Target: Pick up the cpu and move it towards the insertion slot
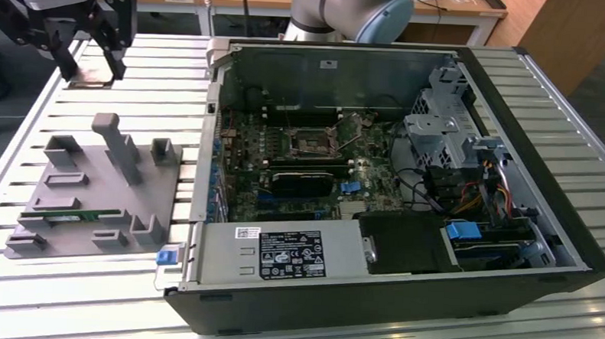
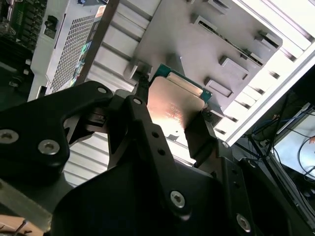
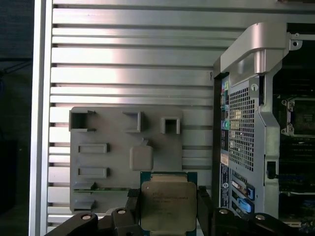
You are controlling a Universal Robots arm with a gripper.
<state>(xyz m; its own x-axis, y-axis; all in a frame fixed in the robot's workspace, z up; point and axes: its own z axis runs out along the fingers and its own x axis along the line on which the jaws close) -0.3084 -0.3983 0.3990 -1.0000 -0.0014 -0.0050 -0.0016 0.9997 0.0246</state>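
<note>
The cpu [image 3: 168, 205], a flat silvery square with a green rim, is clamped by its two edges between the black fingers [image 3: 132, 200] of my gripper [image 3: 168, 212]. In the second wrist view the cpu [image 2: 174, 105] shows tilted in the gripper [image 2: 172, 109], lifted off the grey holder tray [image 2: 197, 44]. In the exterior view my gripper [image 1: 90, 62] hangs high at the exterior view's far left, above the slatted table, with the cpu [image 1: 90, 76] between its fingers. The insertion slot [image 1: 312, 143], a metal-framed socket with a dark centre, lies on the motherboard inside the open case, well to the exterior view's right.
The grey holder tray [image 1: 97, 183] with upright pegs lies left of the case and carries a green memory stick [image 1: 71, 217]. The open computer case [image 1: 212, 135] has raised walls, a black card [image 1: 302, 183], a power supply [image 1: 278, 253] and cables [image 1: 475, 200].
</note>
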